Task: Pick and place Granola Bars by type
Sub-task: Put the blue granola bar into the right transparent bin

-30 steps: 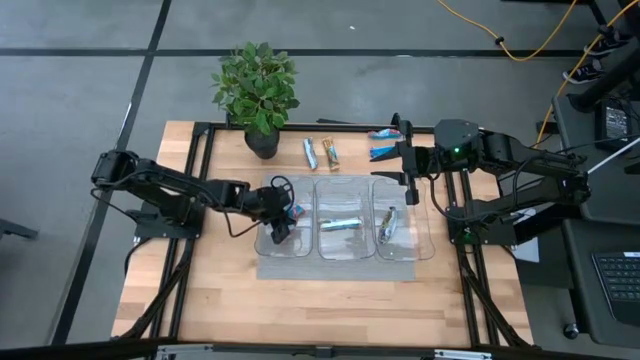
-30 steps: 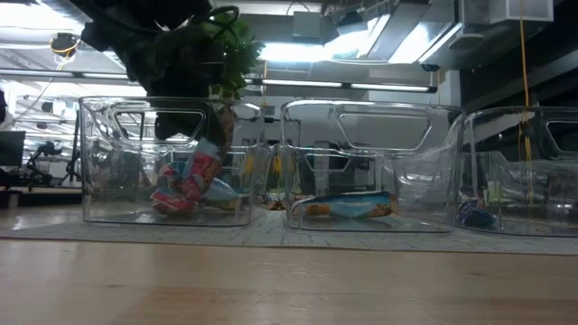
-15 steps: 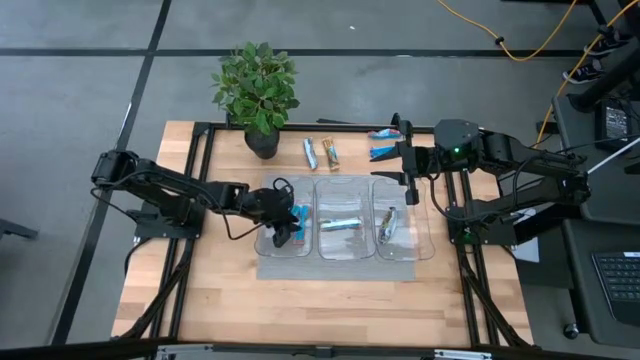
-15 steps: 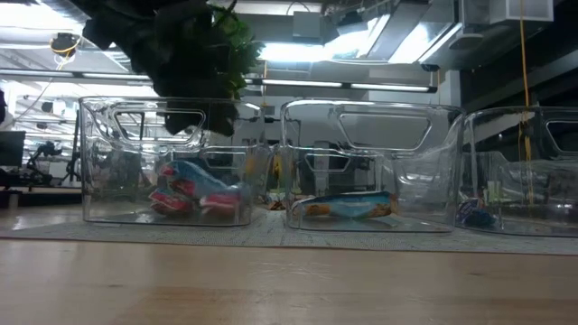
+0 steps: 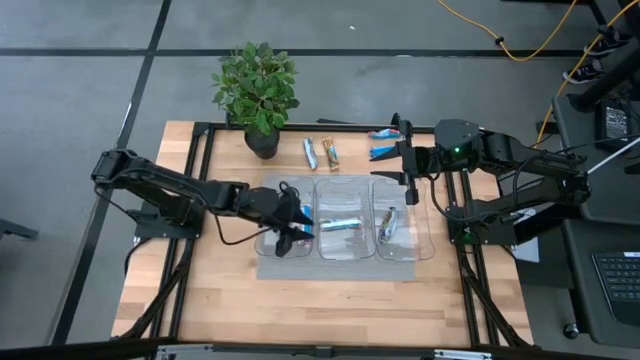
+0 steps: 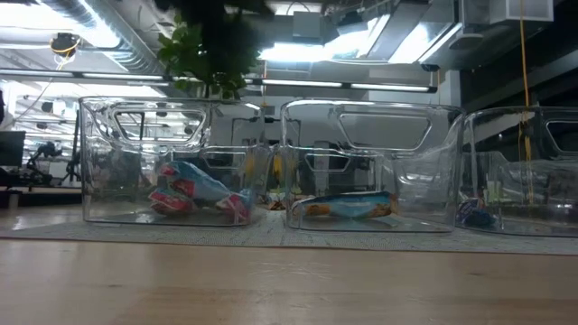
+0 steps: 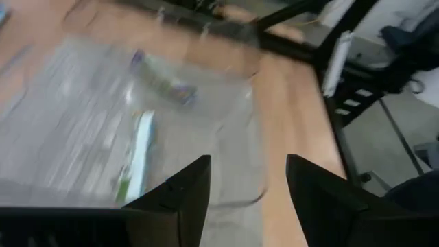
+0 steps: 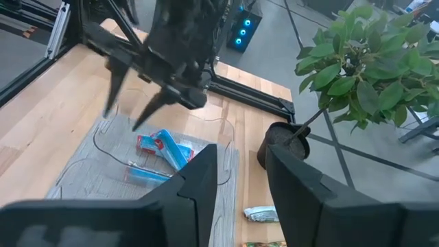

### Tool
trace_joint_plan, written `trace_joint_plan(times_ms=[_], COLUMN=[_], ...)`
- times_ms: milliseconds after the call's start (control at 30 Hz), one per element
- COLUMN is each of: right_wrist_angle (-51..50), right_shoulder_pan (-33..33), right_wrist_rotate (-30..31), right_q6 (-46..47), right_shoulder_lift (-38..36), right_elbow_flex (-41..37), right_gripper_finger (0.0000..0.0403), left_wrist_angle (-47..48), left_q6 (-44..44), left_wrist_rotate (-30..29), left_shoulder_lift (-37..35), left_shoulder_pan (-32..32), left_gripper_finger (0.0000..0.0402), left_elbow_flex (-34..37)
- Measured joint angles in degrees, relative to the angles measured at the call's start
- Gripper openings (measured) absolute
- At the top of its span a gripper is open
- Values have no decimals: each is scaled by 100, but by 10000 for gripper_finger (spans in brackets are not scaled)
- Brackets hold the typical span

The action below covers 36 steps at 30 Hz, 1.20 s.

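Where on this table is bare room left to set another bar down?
The wood in front of the grey mat is bare, as is the strip left of the plant pot. Behind the clear bins it is crowded: loose granola bars lie there, and the right gripper hangs nearby.

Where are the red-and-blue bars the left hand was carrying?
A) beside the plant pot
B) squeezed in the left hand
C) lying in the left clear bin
C. The red-and-blue bars lie on the floor of the left clear bin, and the left hand above it is open and empty.
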<state>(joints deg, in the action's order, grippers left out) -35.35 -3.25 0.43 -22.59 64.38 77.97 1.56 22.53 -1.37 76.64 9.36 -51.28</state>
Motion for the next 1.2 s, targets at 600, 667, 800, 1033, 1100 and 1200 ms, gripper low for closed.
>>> trace_joint_plan(times_ms=[600,667,800,1033,1100,1200], right_wrist_angle=[-55,-83,-161,-910,-1071,-1133], right_shoulder_pan=[4,2,-153,-1143,-1522,-2053], right_wrist_rotate=[268,580,1368,767,647,360], right_q6=[134,167,252,-67,-343,-767], right_shoulder_lift=[0,11,86,332,449,657], right_elbow_flex=[0,0,0,0,0,0], right_gripper_finger=[129,129,129,129,129,129], left_wrist_angle=[1341,1360,1348,1336,1313,1215], left_q6=[-2108,-2246,-2507,-2282,-2267,-2194], left_wrist_rotate=[-170,-168,-170,-235,-281,-439], left_shoulder_lift=[-1712,-1893,-2000,-1840,-1803,-1738], left_shoulder_pan=[-650,-795,-987,-1197,-1230,-1270], left_gripper_finger=[182,182,182,182,182,182], left_elbow_flex=[-888,-890,-890,-889,-889,-888])
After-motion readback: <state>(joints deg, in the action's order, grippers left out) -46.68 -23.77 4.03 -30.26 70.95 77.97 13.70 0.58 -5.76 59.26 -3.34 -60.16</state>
